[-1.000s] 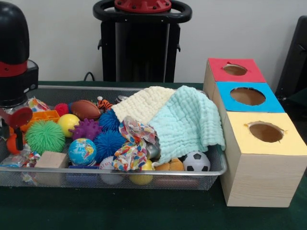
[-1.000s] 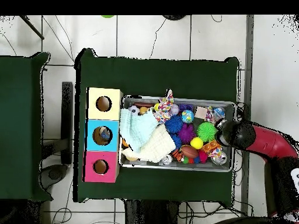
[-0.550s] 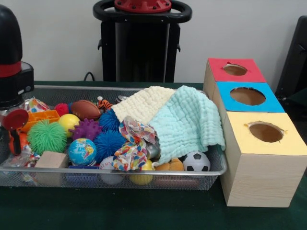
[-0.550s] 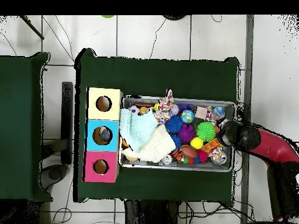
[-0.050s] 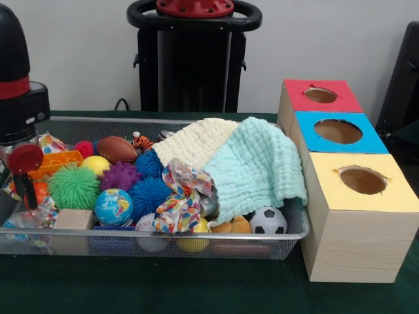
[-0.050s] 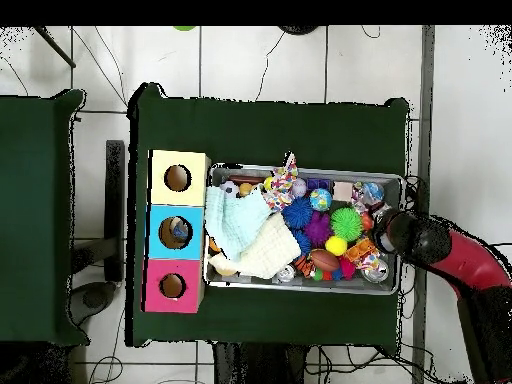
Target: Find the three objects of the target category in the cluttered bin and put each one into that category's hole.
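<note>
No text, label, brand or number is showing legibly anywhere on the mesh bin (image 5: 288, 230) or its toys.

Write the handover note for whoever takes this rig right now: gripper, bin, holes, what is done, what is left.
Gripper: at the bin's end farthest from the boxes, low among the toys; open or shut cannot be told.
Bin: full of balls, spiky toys and a wooden block; cream cloth and mint cloth cover the end by the boxes.
Blue hole: one object inside. Red hole, yellow hole: nothing seen going in.
Left: by the look of it, two objects.
</note>
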You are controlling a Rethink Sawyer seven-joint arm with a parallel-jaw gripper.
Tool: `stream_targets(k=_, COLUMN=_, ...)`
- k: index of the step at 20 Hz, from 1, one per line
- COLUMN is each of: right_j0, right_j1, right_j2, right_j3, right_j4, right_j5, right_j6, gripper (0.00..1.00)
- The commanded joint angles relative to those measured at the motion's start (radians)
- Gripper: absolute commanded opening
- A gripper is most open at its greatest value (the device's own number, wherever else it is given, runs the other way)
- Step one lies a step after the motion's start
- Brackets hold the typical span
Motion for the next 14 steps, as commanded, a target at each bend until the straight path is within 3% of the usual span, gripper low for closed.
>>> stream_targets(k=1, right_j0=0.001, right_j1=-0.014, right_j2=0.150, right_j3=0.113, right_j4=0.053, right_j5=-0.013, right_j6=-0.054, gripper=1.00)
stream_targets(k=14, right_j0=-0.027, right_j1=0.056, right_j2=0.191, right_j3=0.097, right_j4=0.001, right_j5=-0.155, right_j6=-0.050, gripper=1.00)
